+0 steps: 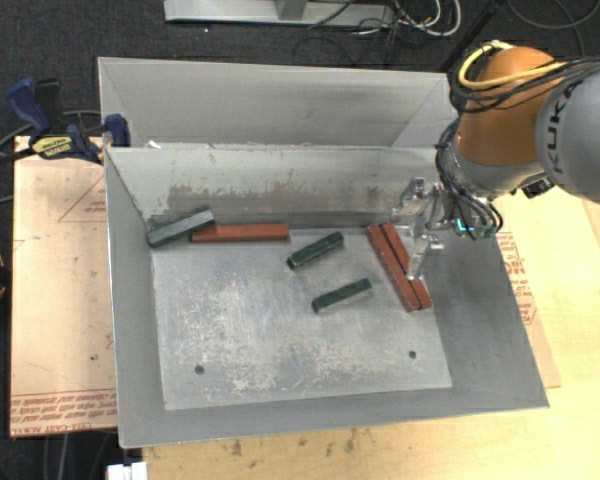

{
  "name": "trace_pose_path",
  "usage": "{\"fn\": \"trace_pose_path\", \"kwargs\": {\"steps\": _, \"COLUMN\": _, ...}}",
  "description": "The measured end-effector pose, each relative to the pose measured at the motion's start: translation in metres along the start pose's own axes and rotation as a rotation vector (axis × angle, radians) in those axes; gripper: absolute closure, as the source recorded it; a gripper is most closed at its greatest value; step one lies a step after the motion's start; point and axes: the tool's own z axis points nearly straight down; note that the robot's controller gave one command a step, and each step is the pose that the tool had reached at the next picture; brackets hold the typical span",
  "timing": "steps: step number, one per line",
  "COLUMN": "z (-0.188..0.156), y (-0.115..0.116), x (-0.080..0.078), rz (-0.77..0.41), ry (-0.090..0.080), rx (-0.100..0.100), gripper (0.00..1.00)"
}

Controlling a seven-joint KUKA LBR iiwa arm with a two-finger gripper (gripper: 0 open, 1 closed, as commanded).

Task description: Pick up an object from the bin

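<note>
**Q:** Where is the target item?
**A:** Two red-brown bars [410, 290] lie side by side on the right of the bin floor [280, 358], running from the far wall toward the near right. The gripper [420, 253] hangs over their middle.

**Q:** What is the tool's state?
**A:** Cannot tell whether it is released or clenched. Both bars appear to lie flat on the floor.

**Q:** Why this position?
**A:** Probably access. The pair lies apart from the other items, so a descent from above should meet no obstruction.

**Q:** What surrounds it?
**A:** Two dark green bars [315, 250] [342, 295] lie to the left. Along the far wall at left are a single red-brown bar [240, 233] and another dark green bar [180, 228]. The floor is scratched grey metal between sloped walls. Cables [420, 3] lie on dark flooring beyond.
</note>
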Motion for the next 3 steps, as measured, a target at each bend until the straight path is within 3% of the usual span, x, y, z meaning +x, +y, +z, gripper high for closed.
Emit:
{"fn": "trace_pose_path", "kwargs": {"steps": 1, "z": -0.005, "y": 0.000, "x": -0.002, "rz": -0.001, "ry": -0.008, "rx": 0.001, "gripper": 0.00}}
{"fn": "trace_pose_path", "kwargs": {"steps": 2, "z": 0.060, "y": 0.063, "x": 0.036, "rz": -0.216, "ry": -0.020, "rx": 0.004, "gripper": 1.00}}
{"fn": "trace_pose_path", "kwargs": {"steps": 3, "z": 0.060, "y": 0.063, "x": 0.036, "rz": -0.217, "ry": -0.020, "rx": 0.004, "gripper": 1.00}}
